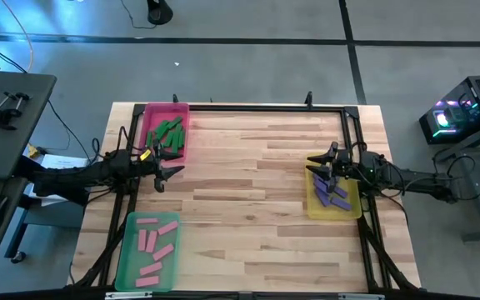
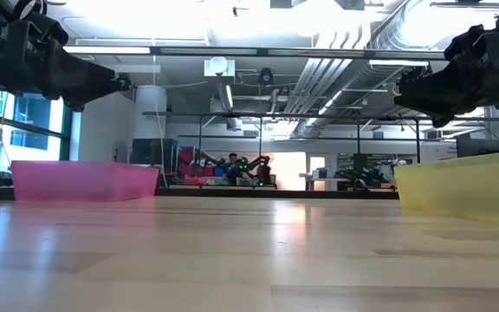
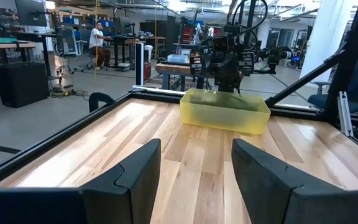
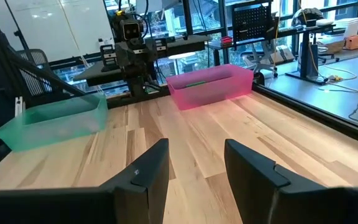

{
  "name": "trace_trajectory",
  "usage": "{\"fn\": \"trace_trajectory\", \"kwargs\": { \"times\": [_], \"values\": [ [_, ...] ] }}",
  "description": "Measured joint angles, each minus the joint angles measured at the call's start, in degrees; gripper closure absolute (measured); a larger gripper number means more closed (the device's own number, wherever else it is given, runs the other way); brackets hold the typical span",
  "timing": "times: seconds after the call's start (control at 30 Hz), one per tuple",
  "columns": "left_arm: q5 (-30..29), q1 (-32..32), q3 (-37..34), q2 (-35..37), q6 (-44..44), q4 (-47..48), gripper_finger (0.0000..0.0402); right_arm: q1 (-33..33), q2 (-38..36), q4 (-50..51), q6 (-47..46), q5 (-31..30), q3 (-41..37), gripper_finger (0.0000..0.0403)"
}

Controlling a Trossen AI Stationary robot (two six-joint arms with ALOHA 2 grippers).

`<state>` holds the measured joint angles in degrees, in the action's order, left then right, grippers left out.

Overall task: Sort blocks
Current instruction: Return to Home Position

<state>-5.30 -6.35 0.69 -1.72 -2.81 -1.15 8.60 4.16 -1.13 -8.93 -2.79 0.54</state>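
Hovering released and empty: left pincer (image 1: 168,172) beside green blocks (image 1: 170,133) in the pink bin (image 1: 165,107), right pincer (image 1: 320,163) over the purple blocks' (image 1: 334,194) yellow bin (image 1: 333,216); retreating low could clip either bin.

green blocks (image 1: 170,133): small flat bars, solid green, heaped in the pink tray (image 1: 150,107) at the table's far left corner. they overlap and cross at mixed angles; count not readable. a sliver of green shows over this tray's wall in the right wrist view.

pink blocks (image 1: 155,248): same bar shape, lying flat and spread out in the green tray (image 1: 123,250) at the near left. two run along the tray's length, the rest across it or skewed.

purple blocks (image 1: 333,193): same shape, bunched in the yellow tray (image 1: 312,204) at the right edge, angled and overlapping, partly hidden.
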Motion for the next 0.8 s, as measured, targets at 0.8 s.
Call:
{"fn": "trace_trajectory", "kwargs": {
  "times": [0.8],
  "values": [
    [0.07,6.47,0.0,-0.02,-1.56,0.02,0.0218,0.0,-0.02,0.0,0.01,0.0,0.0,0.0264]
  ]
}}
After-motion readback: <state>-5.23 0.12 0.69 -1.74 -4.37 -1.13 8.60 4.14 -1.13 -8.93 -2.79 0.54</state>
